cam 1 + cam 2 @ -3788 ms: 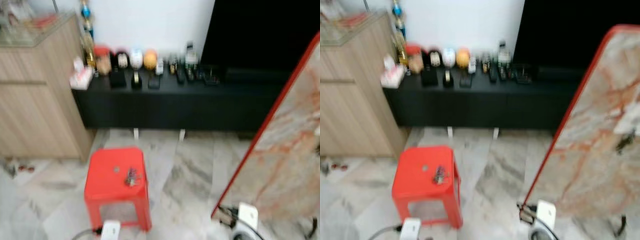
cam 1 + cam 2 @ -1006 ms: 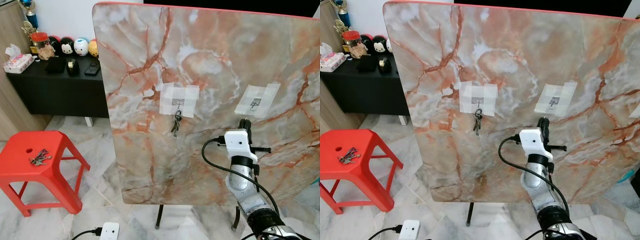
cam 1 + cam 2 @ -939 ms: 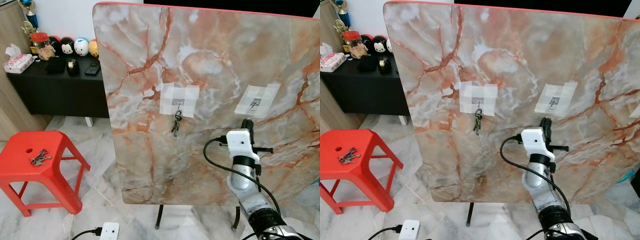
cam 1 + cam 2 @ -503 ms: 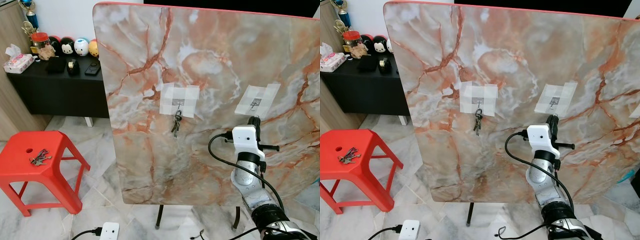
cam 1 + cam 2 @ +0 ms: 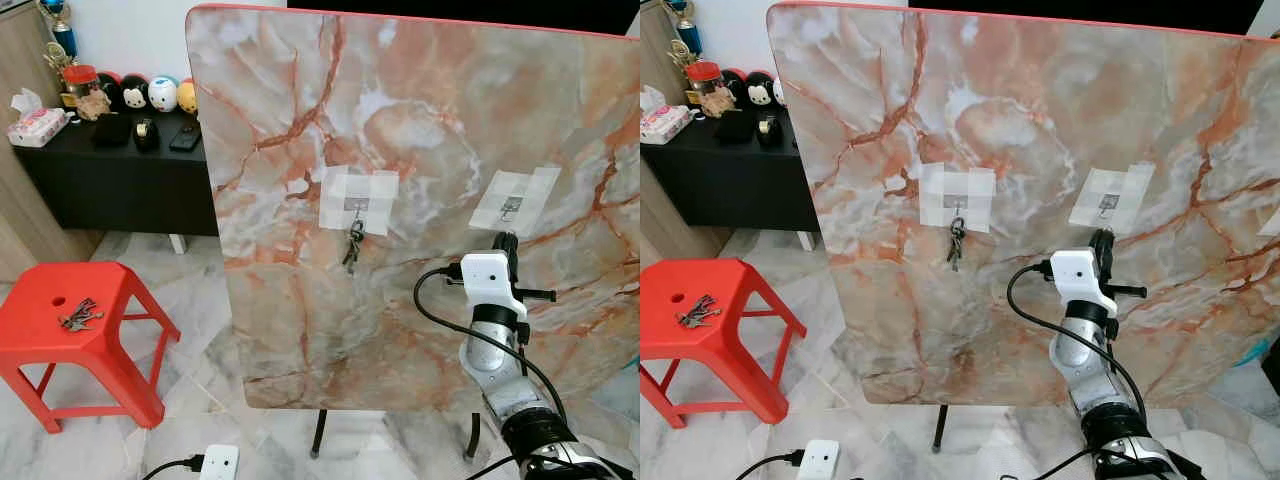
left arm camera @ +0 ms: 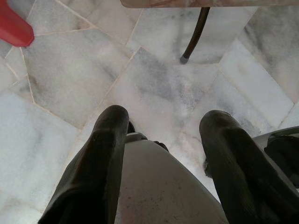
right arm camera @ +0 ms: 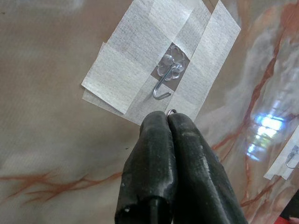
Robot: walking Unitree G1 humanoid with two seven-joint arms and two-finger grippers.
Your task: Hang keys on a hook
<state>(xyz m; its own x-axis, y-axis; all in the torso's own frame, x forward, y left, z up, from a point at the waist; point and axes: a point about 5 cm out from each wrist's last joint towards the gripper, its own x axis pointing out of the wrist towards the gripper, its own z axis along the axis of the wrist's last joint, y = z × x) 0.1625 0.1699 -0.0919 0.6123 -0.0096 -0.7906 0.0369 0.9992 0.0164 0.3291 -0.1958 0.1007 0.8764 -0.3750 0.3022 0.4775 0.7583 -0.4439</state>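
Key ring (image 7: 172, 112) pinched in right claw (image 7: 168, 122), fingers clamped together on it, tip just below empty taped hook (image 7: 163, 88) on marble board (image 5: 420, 130). Not hung yet, I'd say. Another key bunch (image 5: 353, 245) hangs on neighbouring hook. Left claw (image 6: 161, 140) apart, idle over floor (image 6: 70, 70). Spare keys (image 5: 78, 314) on red stool (image 5: 70, 345).

R gripper (image 7: 167, 122) fingers pressed together over key ring (image 7: 172, 111) — only a sliver of ring showed, keys themselves hidden. Marble board (image 5: 420, 150) cut off at frame's right edge. Bunch on stool (image 5: 78, 314) too small to count.
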